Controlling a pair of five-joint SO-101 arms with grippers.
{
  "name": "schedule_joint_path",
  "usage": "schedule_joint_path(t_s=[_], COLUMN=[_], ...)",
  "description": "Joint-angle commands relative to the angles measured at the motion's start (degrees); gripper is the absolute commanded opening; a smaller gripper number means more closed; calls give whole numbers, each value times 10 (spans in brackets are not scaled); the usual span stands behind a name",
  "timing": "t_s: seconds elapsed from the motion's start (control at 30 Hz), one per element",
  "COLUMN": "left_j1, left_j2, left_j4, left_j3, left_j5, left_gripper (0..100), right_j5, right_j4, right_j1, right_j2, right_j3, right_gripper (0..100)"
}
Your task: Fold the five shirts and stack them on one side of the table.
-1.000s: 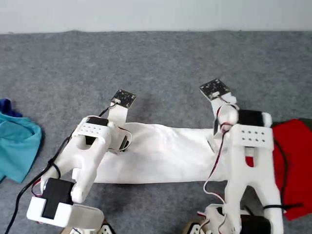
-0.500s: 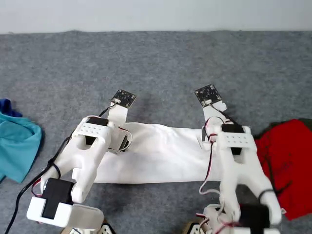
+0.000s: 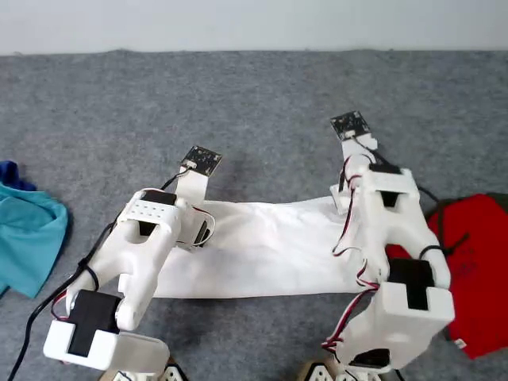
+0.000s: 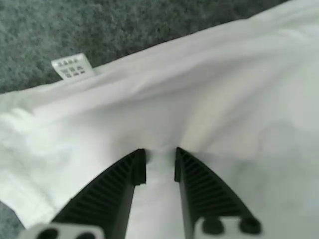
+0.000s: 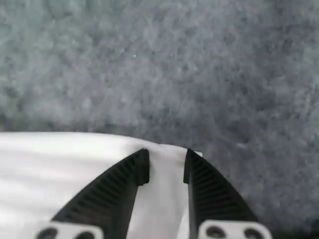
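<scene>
In the high view, the left gripper's black fingers partly show, but the right gripper is hidden under its arm's own body. The right arm (image 3: 389, 238) also covers the right end of the long, folded white cotton shirt (image 3: 262, 250), which lies across the grey felt-like table top (image 3: 262, 103) between the two arms. Beside that arm, a crumpled red shirt (image 3: 476, 270) is partly masked by it and cut off at the picture's edge. At the opposite edge, a teal shirt (image 3: 28, 238) and a scrap of dark blue cloth (image 3: 8, 171) are cut off too.

The left gripper (image 4: 159, 164) is closed to a narrow gap, over the white fabric, with nothing pinched in it. Near it, a small white label (image 4: 72, 67) sticks out from the shirt's edge, its print too small to read. The right gripper (image 5: 165, 167) is likewise drawn in over the shirt's edge, with no cloth caught between the black fingers (image 5: 124, 184).

Since a second ago, the right arm has swung out farther over the table, and its wrist board now sits farther from the base. The left arm (image 3: 143, 254) has stayed put.
</scene>
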Motion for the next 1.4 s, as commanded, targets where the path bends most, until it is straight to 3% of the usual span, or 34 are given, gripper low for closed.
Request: schedule_joint_path(t_s=[0.0,0.23,0.57,0.67,0.87,1.0,1.13,1.37], left_j1=[-1,-1,-6,-38,-178,-240,-278,-280], left_j2=[-8,-8,-15,-29,-53,-53,-43,62], left_j4=[-6,-6,-2,66,271,382,382,339], left_j3=[1,1,-3,-52,-224,-276,-238,-220], left_j5=[3,3,3,4,4,2,-27,-64], left_gripper=[108,108,111,112,115,139,141,141], right_j5=[-5,-4,-19,-15,8,6,4,7], right_j4=[87,211,200,238,266,267,268,268], right_j1=[6,7,-16,-1,11,10,10,10], right_j2=[-28,-145,-199,-231,-278,-284,-284,-284], right_j3=[-59,-50,53,35,32,32,33,33], right_gripper=[130,131,132,132,132,132,132,131])
